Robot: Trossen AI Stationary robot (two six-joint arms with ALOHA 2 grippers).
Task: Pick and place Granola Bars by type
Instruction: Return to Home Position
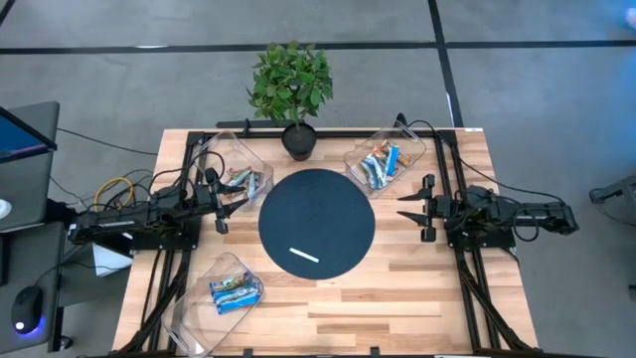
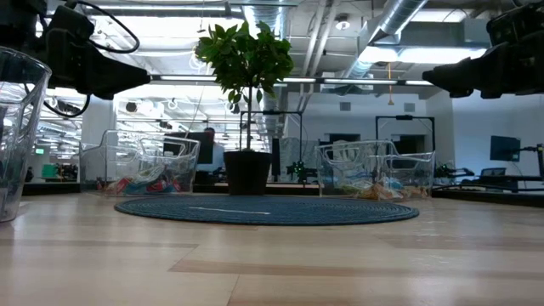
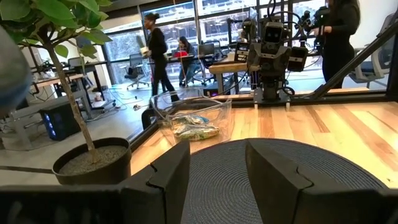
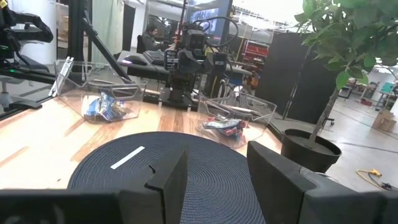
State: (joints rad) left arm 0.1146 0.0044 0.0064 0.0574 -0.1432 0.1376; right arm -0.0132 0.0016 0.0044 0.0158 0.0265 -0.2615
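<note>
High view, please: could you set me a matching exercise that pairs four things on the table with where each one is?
Things
1. white strip
2. potted plant
3. blue-and-white granola bars
4. right gripper

Places
A. at the top edge of the table in the picture
B. lying on the round dark mat
C. open, just off the mat's right edge
D. in the clear bin at the picture's lower left

Pairs: 1-B, 2-A, 3-D, 4-C.

The left gripper, also open, sits off the mat's left edge.
</note>
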